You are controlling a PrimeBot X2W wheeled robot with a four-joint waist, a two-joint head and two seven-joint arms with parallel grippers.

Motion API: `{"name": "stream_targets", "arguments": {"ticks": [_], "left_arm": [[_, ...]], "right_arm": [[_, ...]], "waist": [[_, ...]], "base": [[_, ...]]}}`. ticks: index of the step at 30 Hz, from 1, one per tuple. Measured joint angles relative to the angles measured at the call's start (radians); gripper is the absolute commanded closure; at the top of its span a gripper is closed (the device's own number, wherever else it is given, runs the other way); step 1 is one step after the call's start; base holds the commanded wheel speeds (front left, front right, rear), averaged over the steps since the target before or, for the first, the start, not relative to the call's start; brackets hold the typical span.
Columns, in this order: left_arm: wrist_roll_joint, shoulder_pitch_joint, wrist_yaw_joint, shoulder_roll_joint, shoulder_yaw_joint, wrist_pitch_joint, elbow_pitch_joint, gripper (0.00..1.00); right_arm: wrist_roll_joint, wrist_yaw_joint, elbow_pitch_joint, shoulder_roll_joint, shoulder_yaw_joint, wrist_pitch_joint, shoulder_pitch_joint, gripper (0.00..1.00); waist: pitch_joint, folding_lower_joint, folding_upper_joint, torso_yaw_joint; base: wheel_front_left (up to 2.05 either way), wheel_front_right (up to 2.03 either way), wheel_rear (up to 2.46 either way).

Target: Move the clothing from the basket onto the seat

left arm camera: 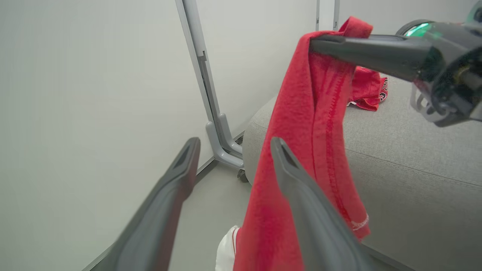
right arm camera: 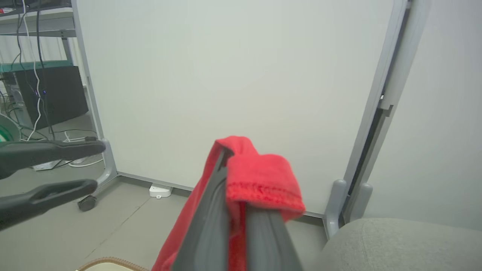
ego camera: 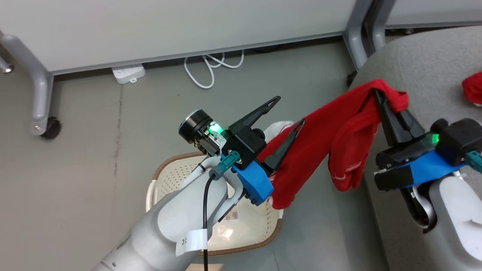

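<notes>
— Starting with the right gripper (ego camera: 377,94): pinched tight on what?
— On the clothing (ego camera: 331,124). Clamped over one folded edge, with a short flap draped past the fingertips.
— Held where?
— Up in the air, right at the rounded edge of the seat (ego camera: 421,64), above the grey floor between seat and basket (ego camera: 173,177). Hanging down and leftward from that pinch in a long red drape, with a second fold and white stitched trim dangling beside the seat's side.
— Any of it down in the basket?
— Hard to say. Tucked at its lower end behind the blue mount of the left wrist, over the basket's right side, maybe just clear of the rim.
— Now the left gripper (ego camera: 290,110).
— Spread wide, grasping nothing. Poised above the basket and pointing toward the seat, with one finger in front of the red cloth and the other out in open air.
— Anything on the seat itself?
— Another bunched red garment (ego camera: 473,88), well apart from the pinched one, at the right edge of the head view.
— And beyond?
— Pale partition panels on grey legs, with a caster (ego camera: 51,128), a white power strip (ego camera: 128,73) at the base and a looped white cable (ego camera: 211,69) beside it.
</notes>
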Motion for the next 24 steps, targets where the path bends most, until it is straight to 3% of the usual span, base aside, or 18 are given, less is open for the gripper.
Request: {"name": "stream_targets", "arguments": {"ticks": [24], "left_arm": [[0.009, -0.019, -0.018, 0.003, -0.075, 0.000, 0.021, 0.00]], "right_arm": [[-0.059, 0.000, -0.137, 0.049, -0.234, 0.000, 0.059, 1.00]], "waist": [[0.092, 0.0000, 0.0000, -0.252]], "base": [[0.00, 0.00, 0.00]]}}
